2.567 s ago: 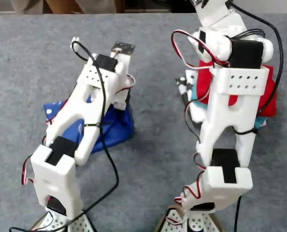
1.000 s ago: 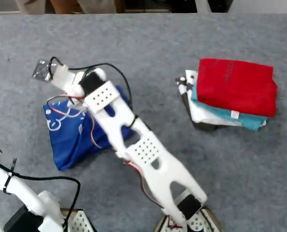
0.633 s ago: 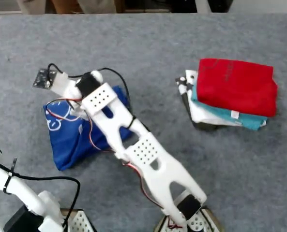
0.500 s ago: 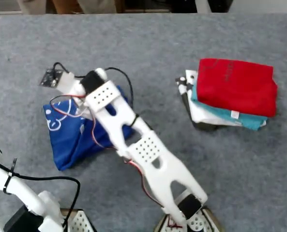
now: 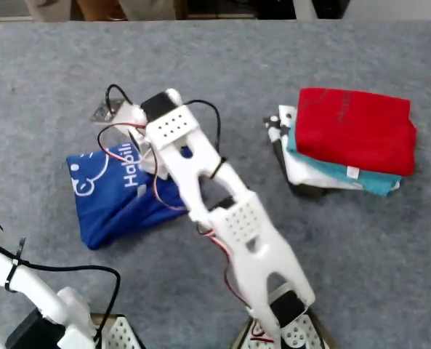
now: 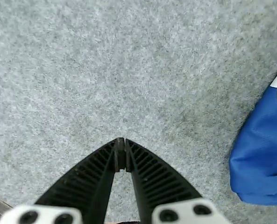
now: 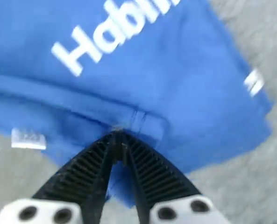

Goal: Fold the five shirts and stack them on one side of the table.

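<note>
Your left gripper: jaws closed on nothing, over bare table, near the blue shirt. That shirt lies folded on the table's left half, its long axis slanting near-left to far-right. Your right gripper: jaws closed, tips on one of its folds. You cannot tell whether cloth is nipped. This arm is the nearer. The stack lies well apart to the right, with the red shirt on top and teal, white and dark ones beneath.
</note>
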Action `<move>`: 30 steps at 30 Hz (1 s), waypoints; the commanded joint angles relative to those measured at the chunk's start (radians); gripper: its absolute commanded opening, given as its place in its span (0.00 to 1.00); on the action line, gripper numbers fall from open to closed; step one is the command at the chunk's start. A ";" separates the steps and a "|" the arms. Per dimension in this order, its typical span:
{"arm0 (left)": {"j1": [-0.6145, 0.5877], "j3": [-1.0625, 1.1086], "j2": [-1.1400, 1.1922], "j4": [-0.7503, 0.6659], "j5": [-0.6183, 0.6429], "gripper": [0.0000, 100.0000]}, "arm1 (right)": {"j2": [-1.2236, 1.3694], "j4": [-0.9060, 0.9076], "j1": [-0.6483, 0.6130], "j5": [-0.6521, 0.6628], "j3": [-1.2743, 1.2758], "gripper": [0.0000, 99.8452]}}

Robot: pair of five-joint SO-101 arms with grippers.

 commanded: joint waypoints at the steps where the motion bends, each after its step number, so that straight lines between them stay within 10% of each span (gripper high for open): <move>1: -0.003 -0.005 -0.019 -0.012 -0.006 0.02 | -0.249 0.021 0.025 -0.003 0.265 0.00; 13: -0.002 0.029 -0.019 -0.064 -0.006 0.02 | -0.694 -0.192 0.025 0.026 1.000 0.00; 30: -0.008 0.028 -0.019 -0.060 -0.006 0.02 | -0.205 -0.442 0.024 0.049 0.302 0.00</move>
